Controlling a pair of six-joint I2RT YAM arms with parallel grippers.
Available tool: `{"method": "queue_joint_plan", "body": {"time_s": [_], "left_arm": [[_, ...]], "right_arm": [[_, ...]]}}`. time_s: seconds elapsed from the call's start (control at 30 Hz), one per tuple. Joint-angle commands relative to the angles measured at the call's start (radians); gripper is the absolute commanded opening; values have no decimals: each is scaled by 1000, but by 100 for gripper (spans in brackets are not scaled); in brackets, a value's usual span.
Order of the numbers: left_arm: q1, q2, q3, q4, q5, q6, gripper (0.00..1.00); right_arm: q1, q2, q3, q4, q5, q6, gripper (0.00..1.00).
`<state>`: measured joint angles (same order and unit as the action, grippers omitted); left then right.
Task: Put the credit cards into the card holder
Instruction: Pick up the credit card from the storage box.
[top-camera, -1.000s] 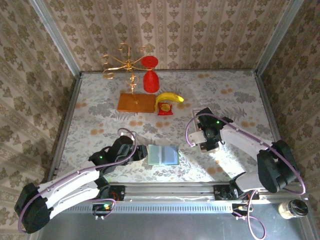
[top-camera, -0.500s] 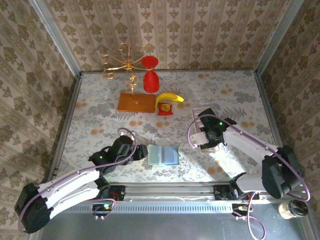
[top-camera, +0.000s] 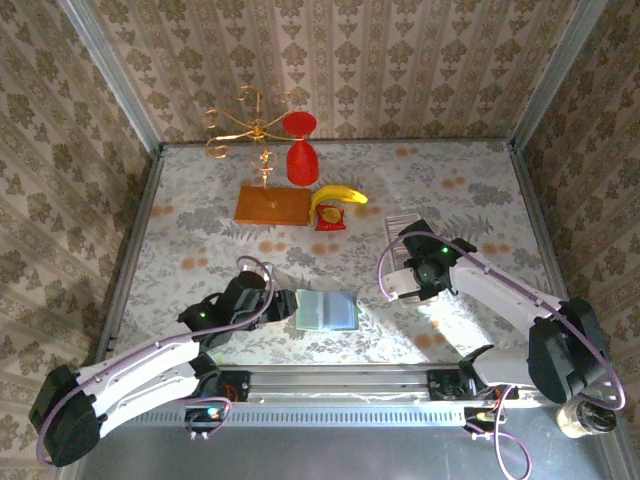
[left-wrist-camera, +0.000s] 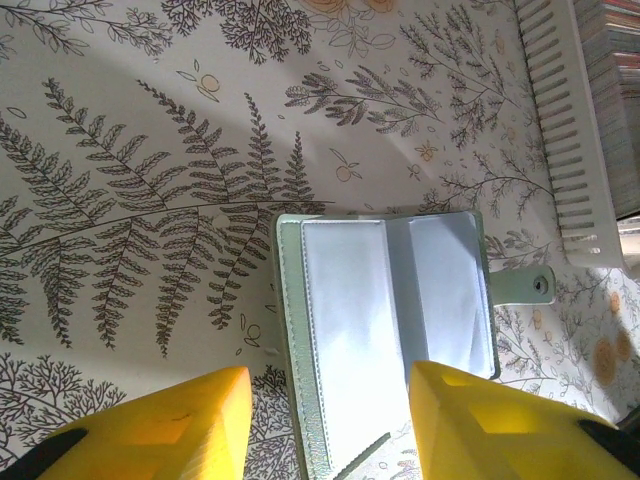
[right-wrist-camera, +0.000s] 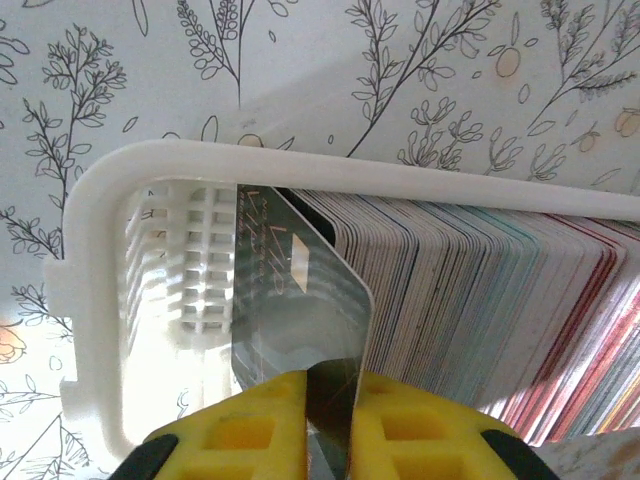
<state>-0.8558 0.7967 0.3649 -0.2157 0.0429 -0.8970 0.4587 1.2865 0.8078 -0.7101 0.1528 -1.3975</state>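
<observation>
Plastic this thin is stiff and slick; I'd pinch an exposed edge. From above, I see the card holder (top-camera: 327, 310) open on the bench (top-camera: 200, 220). Left wrist: left jaws half apart astride its near end, gripping nothing. Right wrist: right jaws clenched on one card (right-wrist-camera: 290, 290), beside the credit cards (right-wrist-camera: 480, 290) packed in the tray (right-wrist-camera: 95, 300).

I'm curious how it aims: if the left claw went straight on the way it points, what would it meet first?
Most likely the open card holder, lying flat on the table just ahead of the left claw; how high the claw hovers is unclear.
</observation>
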Motion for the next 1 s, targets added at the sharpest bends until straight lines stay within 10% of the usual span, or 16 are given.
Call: {"method": "queue_joint_plan", "body": {"time_s": [0.0,0.5,0.97], "left_arm": [[5,-3,-11,11,15,-13,45],[3,8,12,11,15,-4,40],[-18,127,91,61,74,17,7]], "right_arm": [[-3,-31,5,39,13,7,9],[36,-163,72,-205,-32,154,0],[197,-302,297,-189,-210,1586,0]]}}
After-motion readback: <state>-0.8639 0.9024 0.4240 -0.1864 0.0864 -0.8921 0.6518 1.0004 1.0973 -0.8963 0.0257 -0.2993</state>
